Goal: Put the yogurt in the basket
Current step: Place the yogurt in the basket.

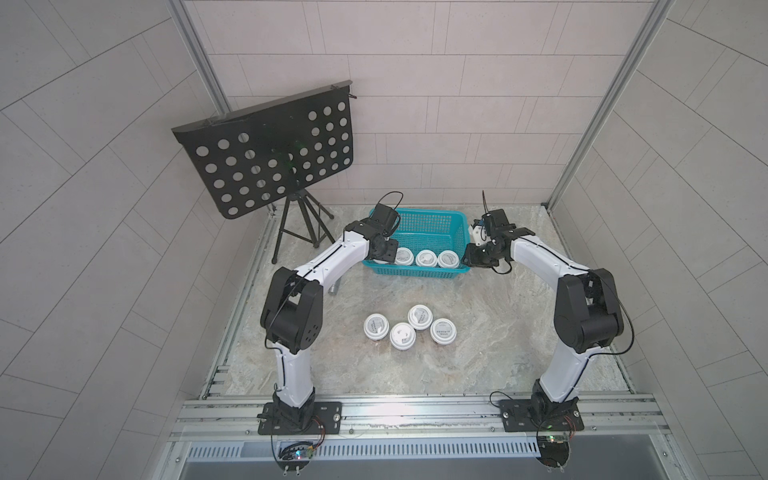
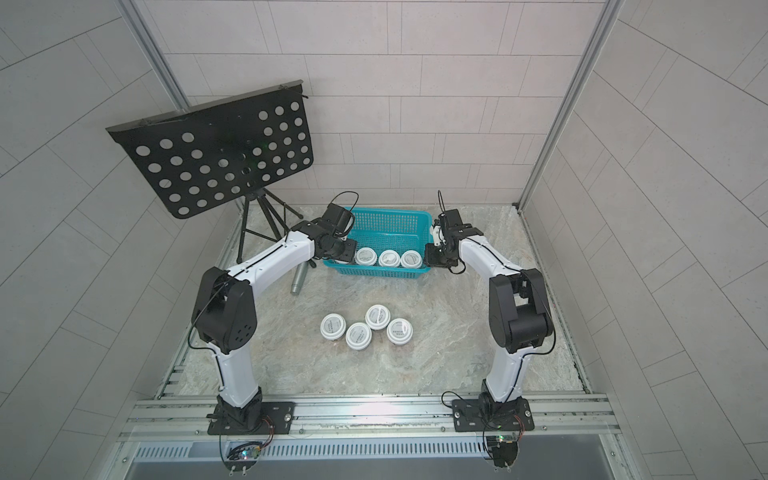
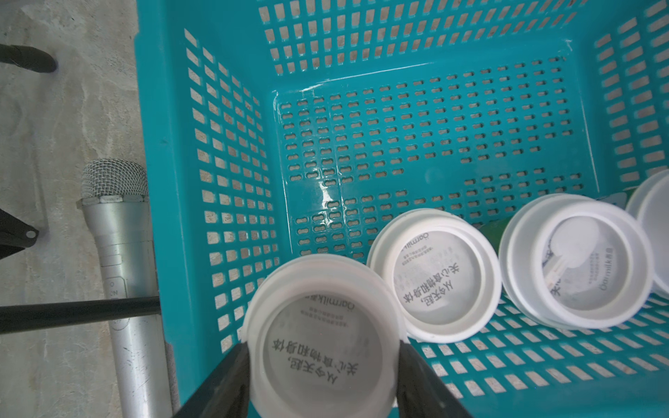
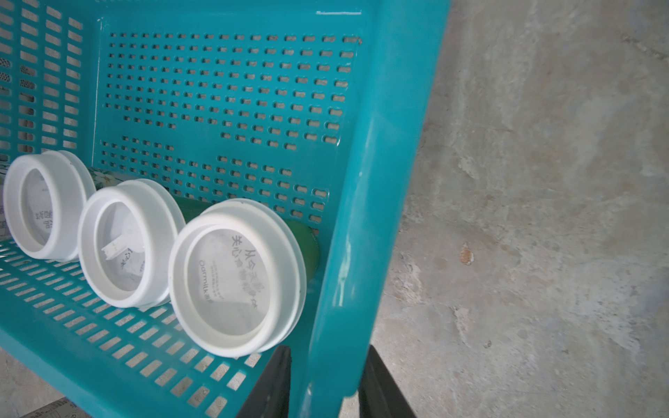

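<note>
Presently the left gripper [image 3: 322, 345] is clenching one yogurt cup [image 3: 322, 318] by its sides, a black finger [image 3: 224, 380] pressing against each flank below the white lid. It is holding the cup inside the teal basket [image 1: 417, 272], at the left end of the near wall. Whether the cup is resting on the mesh floor or hanging just above it cannot be told.

Along that same near wall three more yogurt cups [image 1: 425, 258] are sitting in a row, lids tilted towards the near side, each just beside the next. The right gripper [image 4: 327, 349] is grasping the basket's right-hand wall, one finger [image 4: 269, 383] lying on the inner side of the flared rim and its mate on the outer side.

On the marbled counter [image 1: 519, 332] four further yogurt cups [image 1: 402, 336] are standing upright in a tight cluster, well apart from the basket and nearer the arm bases. Just beside the basket's left wall, outside it, a silver microphone [image 3: 119, 235] is lying on the counter. At the far left a black perforated music stand [image 1: 270, 153] is standing on its tripod.
</note>
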Controlling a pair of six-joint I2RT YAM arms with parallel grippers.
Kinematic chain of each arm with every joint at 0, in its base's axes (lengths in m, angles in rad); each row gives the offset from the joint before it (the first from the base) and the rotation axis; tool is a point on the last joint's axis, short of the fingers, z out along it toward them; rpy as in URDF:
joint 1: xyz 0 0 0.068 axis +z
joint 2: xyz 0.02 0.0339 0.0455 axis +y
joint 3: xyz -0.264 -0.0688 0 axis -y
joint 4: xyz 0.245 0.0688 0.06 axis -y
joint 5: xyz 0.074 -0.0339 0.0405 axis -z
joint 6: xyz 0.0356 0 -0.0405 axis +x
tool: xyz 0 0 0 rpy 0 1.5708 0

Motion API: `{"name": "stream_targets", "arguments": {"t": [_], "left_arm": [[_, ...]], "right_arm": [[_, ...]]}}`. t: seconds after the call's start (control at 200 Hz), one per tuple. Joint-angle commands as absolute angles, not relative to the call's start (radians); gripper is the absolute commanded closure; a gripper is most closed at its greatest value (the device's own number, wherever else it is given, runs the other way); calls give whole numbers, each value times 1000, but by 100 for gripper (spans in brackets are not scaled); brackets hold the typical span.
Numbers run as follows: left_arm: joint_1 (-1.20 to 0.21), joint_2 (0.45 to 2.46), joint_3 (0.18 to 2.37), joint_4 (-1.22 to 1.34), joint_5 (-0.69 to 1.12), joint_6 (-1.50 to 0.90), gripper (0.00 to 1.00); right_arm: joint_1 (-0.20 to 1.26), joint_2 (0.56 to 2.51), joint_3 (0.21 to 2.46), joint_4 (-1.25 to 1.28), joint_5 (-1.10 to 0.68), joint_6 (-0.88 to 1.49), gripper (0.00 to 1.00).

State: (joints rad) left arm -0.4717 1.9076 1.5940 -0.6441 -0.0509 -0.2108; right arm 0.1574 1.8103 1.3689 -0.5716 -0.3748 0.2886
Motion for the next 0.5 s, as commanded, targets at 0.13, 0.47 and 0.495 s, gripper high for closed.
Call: {"name": "stream_targets", "arguments": {"t": [0.13, 0.47, 0.495], "left_arm": [[-468, 1927, 1620, -663, -29, -199, 36], [-468, 1925, 1621, -666, -45, -195, 37], [-469, 1927, 1621, -669, -58, -196, 37]], "right_arm": [[163, 1793, 1379, -618, -347, 275, 64], [164, 1798, 1384, -623, -342, 272, 64], [164, 1797, 1384, -623, -343, 272, 64]]}}
